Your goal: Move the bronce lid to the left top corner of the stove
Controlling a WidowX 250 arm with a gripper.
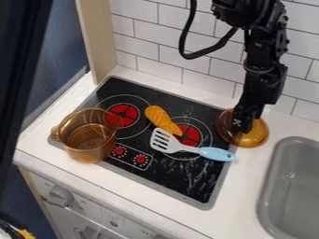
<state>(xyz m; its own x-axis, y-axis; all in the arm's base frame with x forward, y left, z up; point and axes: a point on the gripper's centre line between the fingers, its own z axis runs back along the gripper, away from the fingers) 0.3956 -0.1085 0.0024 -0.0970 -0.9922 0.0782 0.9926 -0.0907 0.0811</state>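
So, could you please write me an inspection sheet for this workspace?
Surface: black stove set in a white counter; pale streaks at its front right, cause unclear.
Job's things: amber-bronze lid at the stove's right edge.
Clutter: amber pot front left; orange textured item between the burners; spatula with blue handle over the right burner.
Gripper: one, down at the lid; grasp unclear.
Cables: black cable looping beside the arm; on the counter, nothing seen.
Surroundings: white tiled wall behind, grey sink to the right.
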